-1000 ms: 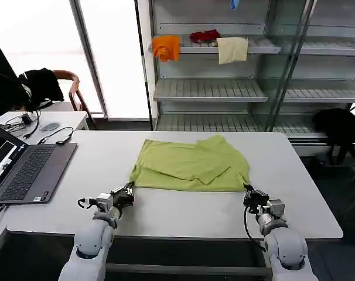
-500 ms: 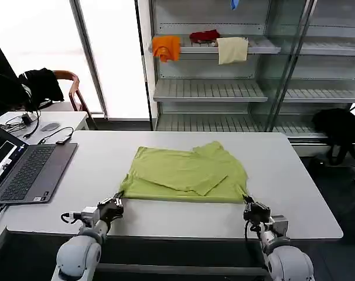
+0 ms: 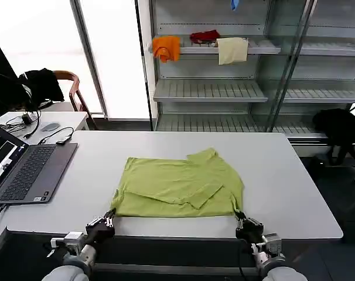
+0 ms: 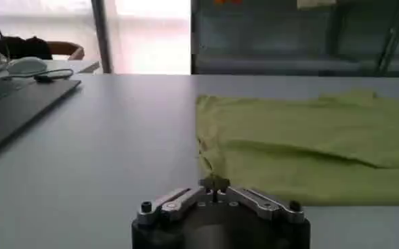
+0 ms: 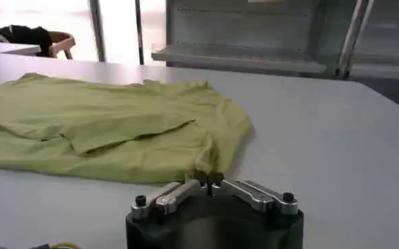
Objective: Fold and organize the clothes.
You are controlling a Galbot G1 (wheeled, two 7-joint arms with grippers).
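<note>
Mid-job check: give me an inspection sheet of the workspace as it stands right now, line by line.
Surface: white table, bare to the right of the shirt.
Job's things: lime T-shirt lying flat and partly folded, its front edge close to the table's near edge.
Clutter: open laptop at the table's left end.
Grippers: left gripper shut on the shirt's near left corner; right gripper shut on the near right corner; both at the table's near edge.
Cables: black cable beside the laptop, more on the side desk.
Surroundings: shelving behind, with orange, red and cream cloths on it; black garments on a chair and at right.
</note>
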